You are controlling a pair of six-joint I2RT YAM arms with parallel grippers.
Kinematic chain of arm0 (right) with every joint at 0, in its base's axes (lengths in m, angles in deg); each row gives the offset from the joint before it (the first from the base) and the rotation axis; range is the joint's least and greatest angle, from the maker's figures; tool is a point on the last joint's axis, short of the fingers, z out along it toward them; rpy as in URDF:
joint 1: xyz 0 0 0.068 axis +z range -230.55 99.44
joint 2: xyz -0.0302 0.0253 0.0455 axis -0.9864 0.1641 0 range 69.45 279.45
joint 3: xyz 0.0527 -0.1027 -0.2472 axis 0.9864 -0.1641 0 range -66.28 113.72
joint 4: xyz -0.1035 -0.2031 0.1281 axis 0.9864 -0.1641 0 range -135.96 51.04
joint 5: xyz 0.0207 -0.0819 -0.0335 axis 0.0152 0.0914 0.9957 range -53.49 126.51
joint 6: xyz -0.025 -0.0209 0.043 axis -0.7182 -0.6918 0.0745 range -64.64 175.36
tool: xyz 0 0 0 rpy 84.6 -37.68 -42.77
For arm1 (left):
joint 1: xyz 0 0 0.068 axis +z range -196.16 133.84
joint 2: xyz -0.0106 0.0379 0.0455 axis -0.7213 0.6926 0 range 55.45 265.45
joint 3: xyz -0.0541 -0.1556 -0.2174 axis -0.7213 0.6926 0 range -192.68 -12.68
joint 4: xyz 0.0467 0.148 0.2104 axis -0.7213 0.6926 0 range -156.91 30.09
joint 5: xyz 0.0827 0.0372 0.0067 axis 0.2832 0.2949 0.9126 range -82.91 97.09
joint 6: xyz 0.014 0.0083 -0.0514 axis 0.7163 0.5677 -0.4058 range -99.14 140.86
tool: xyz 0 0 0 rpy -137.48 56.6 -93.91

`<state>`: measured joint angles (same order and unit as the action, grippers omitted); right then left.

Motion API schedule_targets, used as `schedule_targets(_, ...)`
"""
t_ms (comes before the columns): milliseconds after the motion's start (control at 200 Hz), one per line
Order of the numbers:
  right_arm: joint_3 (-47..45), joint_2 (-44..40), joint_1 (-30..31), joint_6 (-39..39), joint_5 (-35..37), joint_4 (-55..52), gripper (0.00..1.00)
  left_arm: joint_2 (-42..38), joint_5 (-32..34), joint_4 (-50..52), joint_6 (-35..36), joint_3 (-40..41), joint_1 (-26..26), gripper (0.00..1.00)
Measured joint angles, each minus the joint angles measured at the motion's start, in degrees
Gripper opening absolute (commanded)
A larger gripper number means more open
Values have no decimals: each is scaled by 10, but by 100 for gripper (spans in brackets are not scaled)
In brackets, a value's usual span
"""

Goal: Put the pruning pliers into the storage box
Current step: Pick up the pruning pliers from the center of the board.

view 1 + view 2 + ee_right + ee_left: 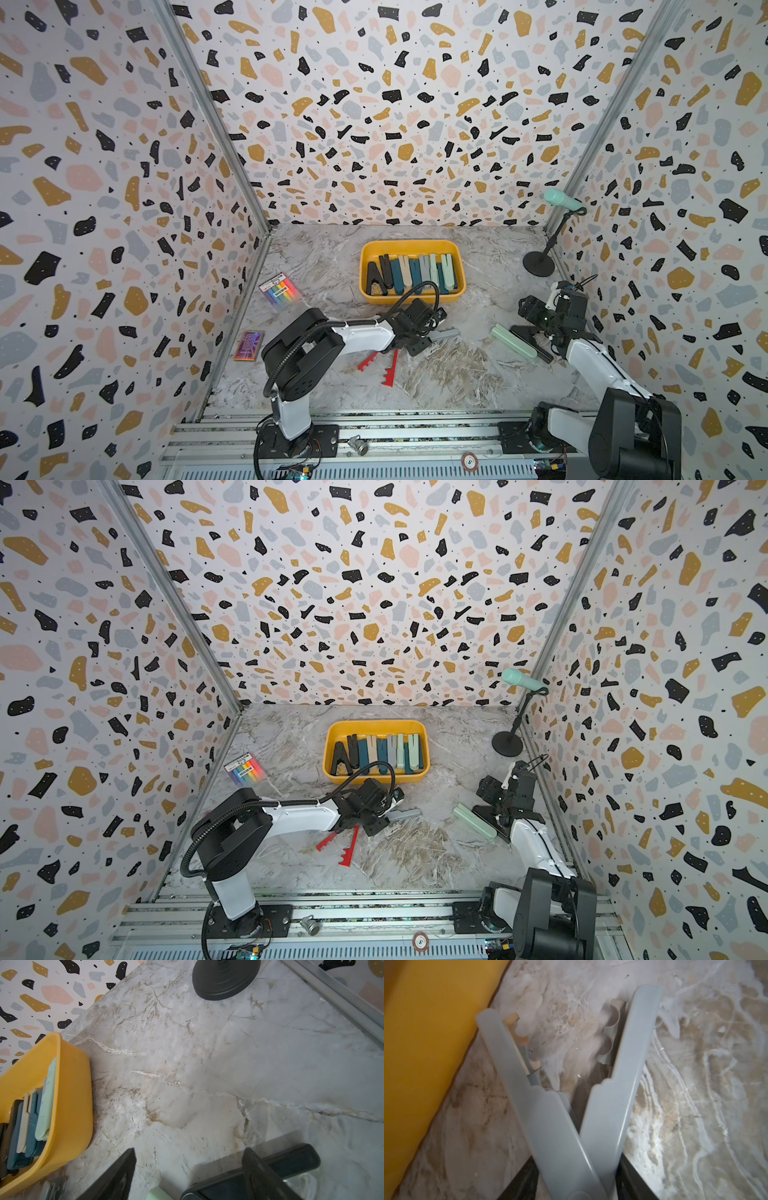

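Note:
The mustard-yellow storage box (411,243) (376,723) stands mid-table with several pruning pliers (411,272) side by side in it. Just in front of its near wall (425,1043), my left gripper (428,332) (577,1167) is opening around grey pruning pliers (444,334) (550,1126). Their arms spread in a V and the dark fingers touch both sides. Red notched pliers (388,368) lie on the table under the left forearm. My right gripper (530,311) (189,1153) hangs open over black pliers (270,1169) that lie beside mint green ones (513,341).
A rainbow-striped packet (279,291) and a purple card (248,345) lie by the left wall. A microphone stand with a round black base (539,262) (225,978) occupies the far right corner. Patterned walls close three sides, with a metal rail along the front.

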<state>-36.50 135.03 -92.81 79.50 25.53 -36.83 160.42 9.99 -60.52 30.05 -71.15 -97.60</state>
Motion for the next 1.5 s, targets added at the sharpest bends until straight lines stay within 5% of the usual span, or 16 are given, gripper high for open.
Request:
schedule_targets(250, 6, -1, 0, -2, 4, 0, 83, 5, 12, 1, -19, -9, 1, 80)
schedule_targets(305, 6, -1, 0, -2, 6, 0, 83, 6, 16, 5, -24, -12, 1, 100)
schedule_targets(936, 6, -5, -3, -2, 12, 0, 84, 94, -12, 39, -49, -136, 3, 100)
schedule_targets(1131, 6, -5, -6, -2, 12, 0, 84, 103, -19, 40, -57, -144, 2, 89)
schedule_targets(1221, 6, -5, -6, -3, 12, 0, 84, 104, -24, 38, -62, -144, 1, 71)
schedule_targets(1391, 6, -5, -7, -5, 12, 0, 84, 105, -30, 35, -64, -144, -1, 53)
schedule_targets(1502, 6, -5, -7, -7, 13, 0, 84, 105, -36, 29, -64, -141, -1, 28)
